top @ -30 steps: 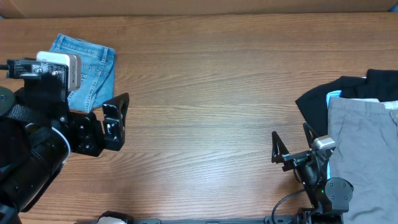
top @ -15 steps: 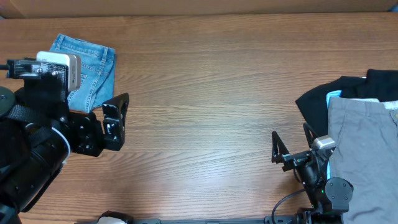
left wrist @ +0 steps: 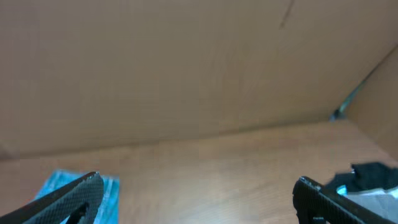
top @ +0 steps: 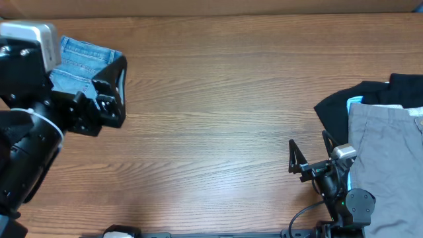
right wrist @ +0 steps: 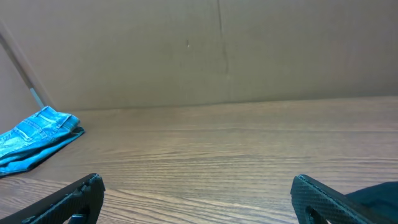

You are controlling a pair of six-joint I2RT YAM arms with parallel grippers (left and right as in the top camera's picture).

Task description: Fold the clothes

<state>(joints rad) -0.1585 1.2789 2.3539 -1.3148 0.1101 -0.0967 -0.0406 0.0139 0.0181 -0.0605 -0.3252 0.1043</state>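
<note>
The clothes, a folded pair of light-blue jeans [top: 82,61], lie at the table's far left corner. They show blurred in the left wrist view [left wrist: 109,189] and at the left edge of the right wrist view [right wrist: 34,140]. My left gripper [top: 117,92] hangs open at the jeans' right edge, partly covering them, with nothing between its fingers [left wrist: 198,180]. My right gripper [top: 308,149] rests open and empty near the front right, far from the jeans, with bare wood between its fingertips [right wrist: 196,180].
A black garment [top: 396,92] and grey trousers [top: 386,165] are piled at the right edge, just beside the right arm. A brown cardboard wall [right wrist: 217,50] runs along the table's far edge.
My left arm has swung toward the far edge, so its gripper now overlaps the jeans' right side instead of sitting in front of them. The right arm has not moved.
</note>
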